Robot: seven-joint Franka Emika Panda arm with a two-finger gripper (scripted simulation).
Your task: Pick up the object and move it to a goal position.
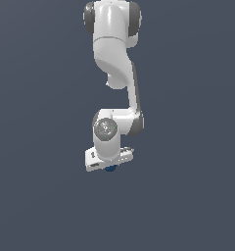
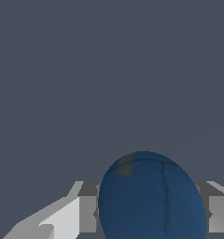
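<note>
Here, a simulated scene on a plain dark grey-blue ground, no bench edge visible. In the exterior view, a white Panda arm [image 1: 114,73] reaching down from the top of frame, wrist folded low, ending in a broad white end effector [image 1: 109,164]. Just beneath that end effector, only a sliver showing: the small dark blue ball [image 1: 110,168]. In the wrist view, the ball [image 2: 151,196] filling the lower middle, smooth apart from a faint seam, with grey-white fingers [image 2: 81,212] pressed close on either side. End effector clenched on the ball, judging by finger pads meeting its flanks with no gap. Whether lifted or resting on the ground: impossible to tell, no shadow or surface cue. Likely step: grasp made, carry about to begin or under way. Next move calls for a steady grip and a smooth transfer toward the goal position, no goal marker in sight. Risk: a round, smooth ball slipping from flat pads.
</note>
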